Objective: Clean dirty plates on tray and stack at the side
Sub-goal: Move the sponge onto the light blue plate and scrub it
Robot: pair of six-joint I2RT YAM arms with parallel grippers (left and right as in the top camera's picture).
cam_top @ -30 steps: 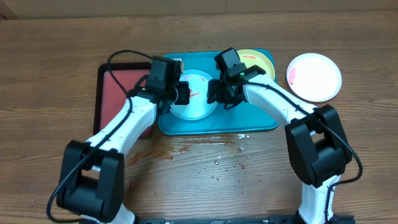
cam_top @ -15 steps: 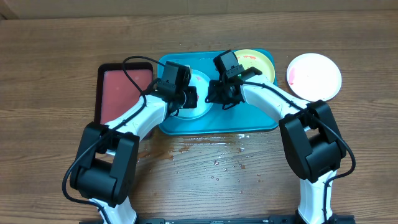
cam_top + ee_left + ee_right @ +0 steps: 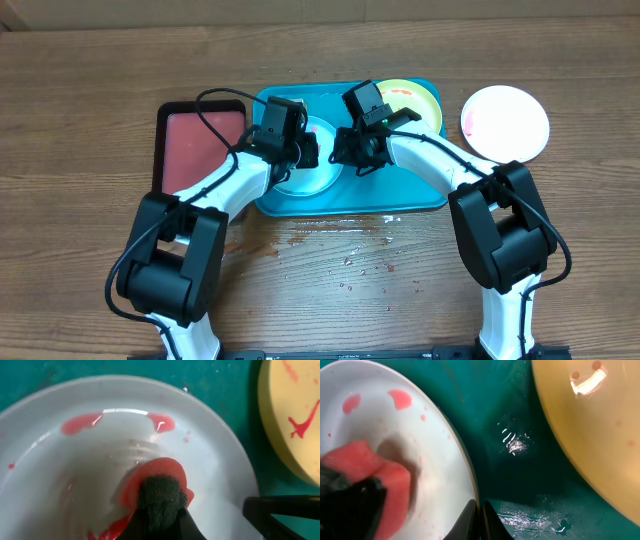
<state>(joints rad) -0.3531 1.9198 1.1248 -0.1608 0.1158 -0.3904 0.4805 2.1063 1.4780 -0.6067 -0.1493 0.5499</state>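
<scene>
A light blue plate with red sauce smears lies on the turquoise tray. My left gripper is shut on a red sponge with a dark scouring side and presses it onto the plate's centre. From the right, my right gripper is shut on the plate's rim, one finger on each side of it. A yellow-green plate with red marks sits in the tray's back right corner. A white plate with faint red smears rests on the bare wood to the right of the tray.
A black-rimmed tray with a reddish inside lies just left of the turquoise tray. Water drops and red spatter cover the wood in front of the tray. Wet patches shine on the tray floor.
My left gripper has moved right with the sponge, onto the middle of the light blue plate. The right gripper's jaws have closed on the plate's rim.
</scene>
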